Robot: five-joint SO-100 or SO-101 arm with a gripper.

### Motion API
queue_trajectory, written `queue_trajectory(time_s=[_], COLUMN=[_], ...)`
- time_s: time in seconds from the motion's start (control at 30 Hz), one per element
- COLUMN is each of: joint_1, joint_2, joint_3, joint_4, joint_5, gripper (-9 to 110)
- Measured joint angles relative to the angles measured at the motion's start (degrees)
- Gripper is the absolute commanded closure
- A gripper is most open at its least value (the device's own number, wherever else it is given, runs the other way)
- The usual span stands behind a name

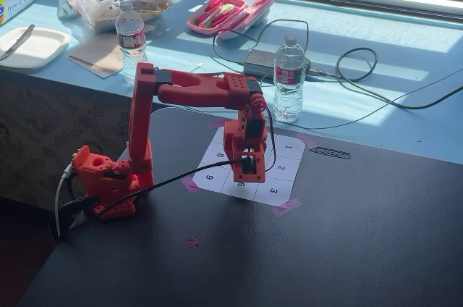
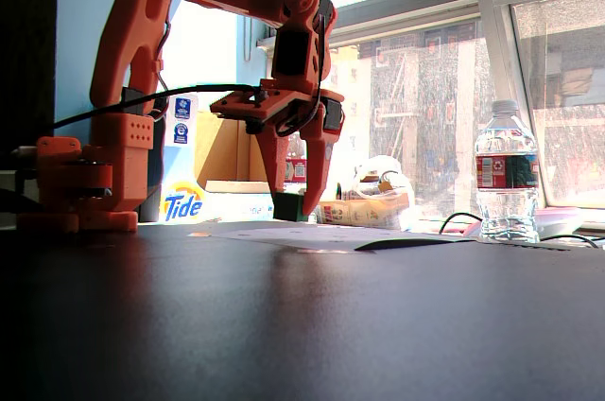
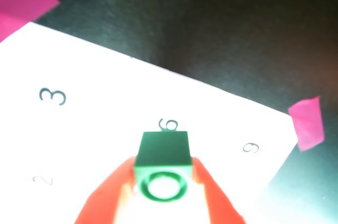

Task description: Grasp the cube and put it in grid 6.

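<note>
The green cube [image 3: 162,152] with a white ring mark on its near face sits between my two red fingers [image 3: 208,192] in the wrist view. It is right below the printed "6" of grid 6 [image 3: 169,125], between the squares "3" and "9". My gripper [image 3: 163,165] is shut on the cube. In a fixed view the gripper [image 2: 293,204] points straight down with the dark cube [image 2: 286,208] at its tips, at or just above the paper. In the other fixed view the gripper [image 1: 244,168] stands over the numbered sheet [image 1: 283,169] and hides the cube.
Pink tape scraps [image 1: 286,207] hold the sheet's corners on the dark table. A water bottle [image 1: 289,79] and cables lie behind the sheet, with a second bottle [image 1: 131,35] and a pink case [image 1: 228,14] farther back. The arm's base [image 1: 105,177] stands left of the sheet.
</note>
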Motion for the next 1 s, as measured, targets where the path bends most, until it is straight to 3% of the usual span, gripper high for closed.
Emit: queue_trajectory(time_s=[0.27,0.6,0.73,0.83,1.0], joint_1=[-0.6,-0.5,0.7,2.5,8.7], joint_2=[0.0,1.7,6.4,11.1,18.8], joint_3=[0.5,-2.8,-9.8,-13.2,-13.6], joint_4=[0.5,5.6,11.5,13.8,13.8], joint_5=[-2.0,-3.1,-4.7,-5.9,-7.9], gripper=[75,75,84,101,101])
